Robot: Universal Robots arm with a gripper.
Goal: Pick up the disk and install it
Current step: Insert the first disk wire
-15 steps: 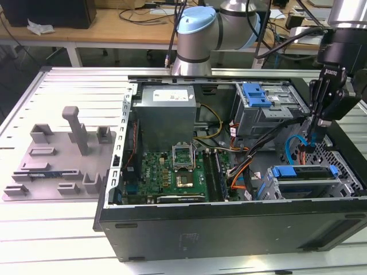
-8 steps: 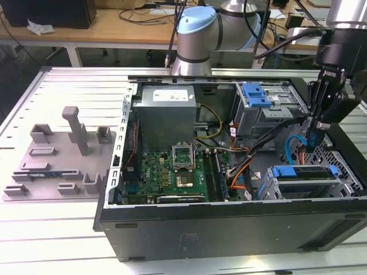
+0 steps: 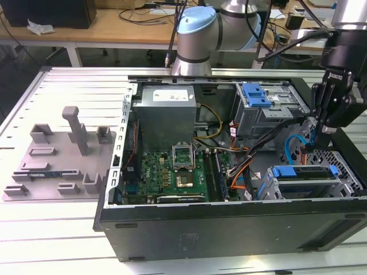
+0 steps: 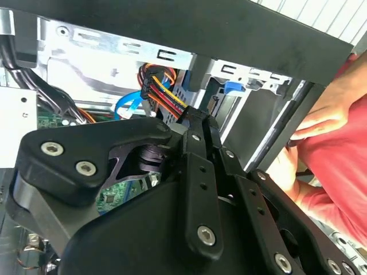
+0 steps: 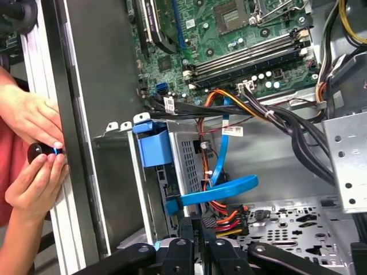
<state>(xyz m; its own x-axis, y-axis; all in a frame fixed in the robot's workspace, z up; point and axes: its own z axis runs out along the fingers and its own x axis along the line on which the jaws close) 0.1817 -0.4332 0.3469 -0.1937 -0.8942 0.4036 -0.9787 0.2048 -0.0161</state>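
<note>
In the exterior view, an open black metal computer case (image 3: 229,229) lies on its side on the slatted silver tabletop (image 3: 57,229). A grey plastic fixture tray with posts (image 3: 57,160) sits beside it, toward the exterior view's left. The arm's black end effector (image 3: 311,144) reaches down into the case at the exterior view's right, just above a grey metal drive cage (image 3: 347,183). The disk (image 3: 301,172), a silver rectangular hard drive in a bright blue plastic carrier bracket, sits in that cage. A looping flat blue data cable (image 3: 292,146) hangs right beside the fingers, and a smaller square blue plastic latch (image 3: 255,94) sits on the upper bay.

In the second wrist view, the end effector (image 4: 200,117) has its two thin fingers drawn together. The tips are up against a bundle of red, yellow and black power wires (image 4: 160,86); whether they pinch anything I cannot tell. A person's hand (image 4: 321,114) rests at the case edge.

In the first wrist view, the closed end effector (image 5: 198,220) is just beside the power wires (image 5: 223,215). The disk (image 5: 186,154) stands in its cage nearby, with the blue data cable (image 5: 221,186) crossing between them. Dark cables run across the green motherboard (image 5: 229,34), and two hands (image 5: 31,149) hold a small black object against the case's outer wall
</note>
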